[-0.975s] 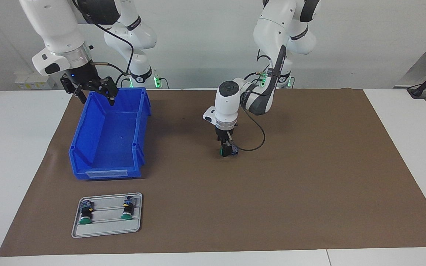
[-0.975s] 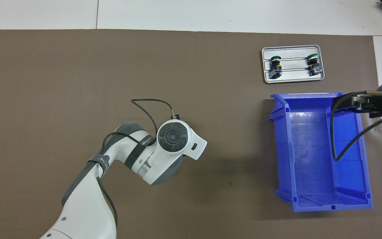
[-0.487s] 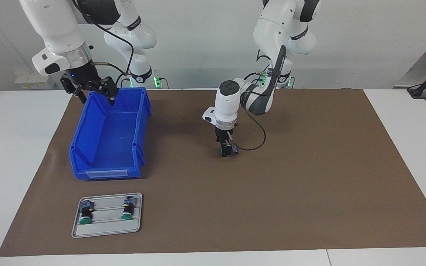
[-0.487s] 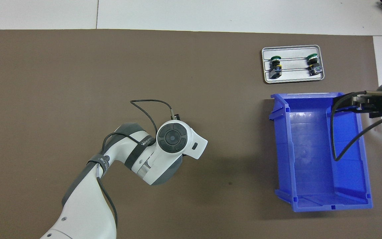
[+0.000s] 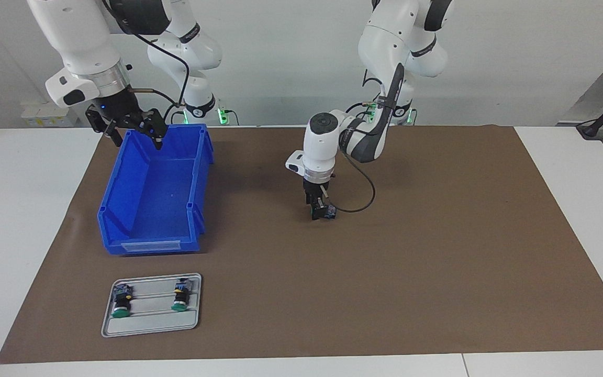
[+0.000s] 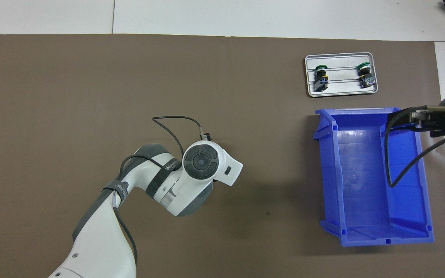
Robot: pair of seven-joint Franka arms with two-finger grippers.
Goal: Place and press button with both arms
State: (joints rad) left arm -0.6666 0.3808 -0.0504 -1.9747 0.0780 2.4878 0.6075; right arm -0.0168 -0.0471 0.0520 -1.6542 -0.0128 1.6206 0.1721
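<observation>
Two end effectors are in the room, one on each white arm. The left end effector point(image 5: 318, 207) points straight down over the middle of the brown mat point(image 5: 437, 251), low and very close to it. The button point(image 5: 324, 212) sits right at its tips, with its blue end sticking out toward the left arm's end of the counter. I cannot tell if the fingers are pinching the button or are just beside it, and I cannot tell if the button rests on the mat. From above, the left arm's round wrist point(image 6: 200, 162) hides the button and the fingers. A thin black cable point(image 5: 365, 193) loops out from this wrist over the mat. The right end effector point(image 5: 133, 125) hangs in the air over the end of the blue bin point(image 5: 118, 209) that is farthest from the robots. Its two fingers stand wide apart and hold nothing. The right arm waits there. The blue bin sits on the mat toward the right arm's end of the counter. Farther from the robots than the bin lies a small grey tray point(image 5: 149, 324). Two more green-capped switches point(image 5: 121, 302) lie on the tray side by side, well apart from each other. The white counter point(image 5: 584, 178) shows around the edges of the mat.
</observation>
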